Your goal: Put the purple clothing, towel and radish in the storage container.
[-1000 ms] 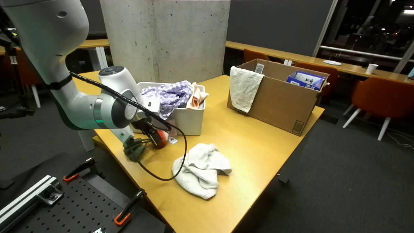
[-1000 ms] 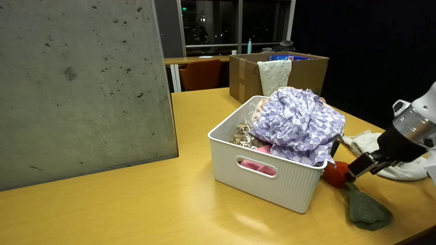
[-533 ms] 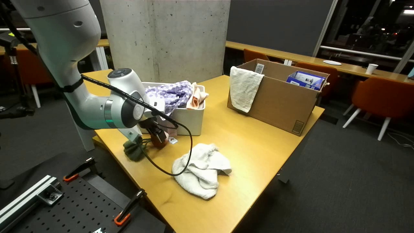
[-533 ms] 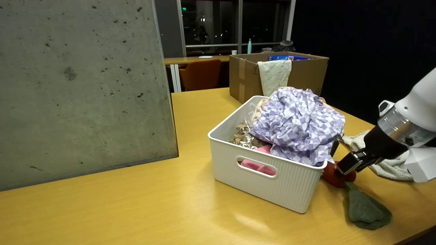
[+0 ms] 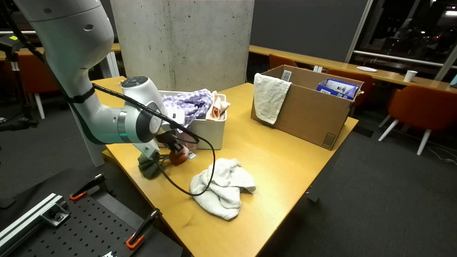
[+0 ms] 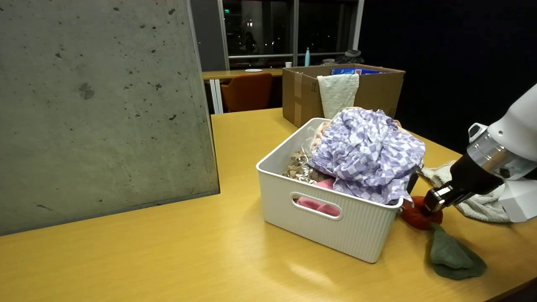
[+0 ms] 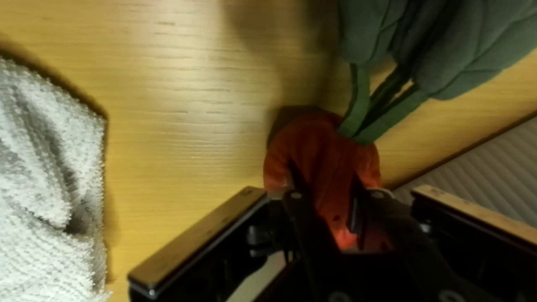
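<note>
Radish (image 7: 321, 144) caught in the pincer (image 7: 326, 180) just beside the storage container (image 6: 335, 237), its green leaves (image 7: 449, 50) trailing away. In the wrist view we see its red body pinched between the jaws, though we cannot tell whether it rests on the desk (image 5: 264, 150) or hangs just above it. By our count one item of three is done: the purple clothing (image 6: 369, 147) lies heaped in the storage container, one corner draped over the rim. The radish, we judge, is the step in hand, not yet inside. Left over is the towel (image 5: 223, 187), crumpled on the desk apart from the storage container; we take it as the one meant, rather than the white cloth (image 5: 272, 98) hanging over the side of a cardboard box (image 5: 307, 116). The desk is smooth yellow wood, with a concrete pillar (image 5: 210, 43) rising at its edge. Behind, we make out orange chairs (image 5: 421, 107), dark carpet (image 5: 392, 200) and windows (image 6: 260, 33) black but for scattered points of light, which suggests to us night outside
</note>
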Robot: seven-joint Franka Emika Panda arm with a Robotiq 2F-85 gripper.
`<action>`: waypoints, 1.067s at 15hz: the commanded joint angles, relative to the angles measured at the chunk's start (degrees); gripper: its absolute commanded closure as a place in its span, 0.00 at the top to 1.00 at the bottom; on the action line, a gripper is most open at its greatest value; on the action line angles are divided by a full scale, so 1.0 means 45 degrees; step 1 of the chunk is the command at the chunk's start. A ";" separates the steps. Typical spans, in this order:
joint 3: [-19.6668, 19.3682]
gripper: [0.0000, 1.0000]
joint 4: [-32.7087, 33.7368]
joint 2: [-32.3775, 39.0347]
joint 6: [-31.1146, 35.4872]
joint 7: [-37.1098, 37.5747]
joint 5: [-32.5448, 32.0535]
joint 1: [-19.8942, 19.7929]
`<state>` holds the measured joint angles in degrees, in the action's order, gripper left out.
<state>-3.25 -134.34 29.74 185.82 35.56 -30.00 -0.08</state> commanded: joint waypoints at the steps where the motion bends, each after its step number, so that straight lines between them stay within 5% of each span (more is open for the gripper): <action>1: -0.0455 0.01 -0.0723 -0.0427 0.0557 -0.0244 -0.0254 -0.0427; 8: -0.1123 0.03 -0.0932 -0.0508 0.0809 -0.0321 -0.0218 -0.0625; 9: -0.1154 0.37 -0.0921 -0.0501 0.0810 -0.0305 -0.0208 -0.0627; 16: -0.1936 0.81 -0.1477 -0.1404 0.0992 -0.0286 -0.0222 -0.0421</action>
<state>-9.70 -137.62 27.69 188.73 34.83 -30.26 -2.43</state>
